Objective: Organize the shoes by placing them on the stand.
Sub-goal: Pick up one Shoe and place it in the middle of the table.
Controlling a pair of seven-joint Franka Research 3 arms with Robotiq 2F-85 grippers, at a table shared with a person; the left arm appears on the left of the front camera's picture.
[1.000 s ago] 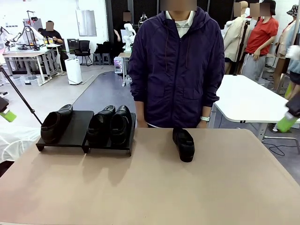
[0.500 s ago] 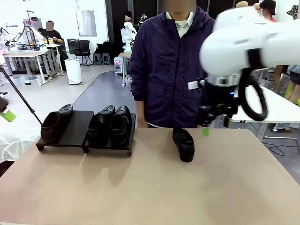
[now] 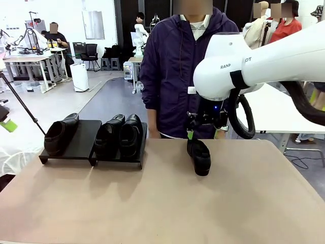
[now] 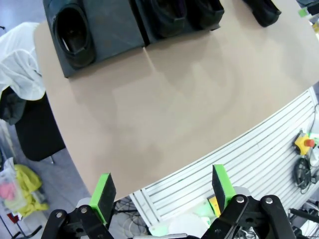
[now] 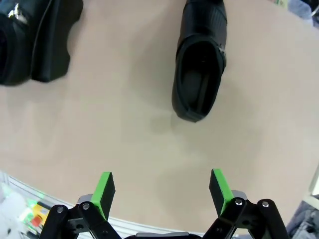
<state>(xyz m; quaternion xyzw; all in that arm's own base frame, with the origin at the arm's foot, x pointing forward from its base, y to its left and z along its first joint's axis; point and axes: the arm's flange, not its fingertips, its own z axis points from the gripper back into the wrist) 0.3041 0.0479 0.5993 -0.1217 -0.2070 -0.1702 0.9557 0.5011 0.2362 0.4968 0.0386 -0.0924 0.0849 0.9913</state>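
Since half a second ago, the right arm has been swung leftward across the front view, so that the right gripper (image 3: 191, 133) is now held high up, short of the lone shoe (image 3: 198, 156) lying on the table (image 3: 228, 203) in front of the person (image 3: 190, 71). Its jaws are parted. On the left, the stand (image 3: 84, 140) is seen with one loafer (image 3: 60, 133) on its left platform and a pair of loafers (image 3: 120, 134) on its right platform; the far right half of the left platform is bare.

From the left wrist, the left gripper (image 4: 162, 190) is seen spread wide and empty, held high over the near edge of the table, well apart from the stand at the top of the picture.

From the right wrist, the green pads (image 5: 104, 190) of the right gripper are seen wide apart, with nothing between them. The lone shoe is shown beyond them, its opening upward, resting on the tabletop clear of the platforms.
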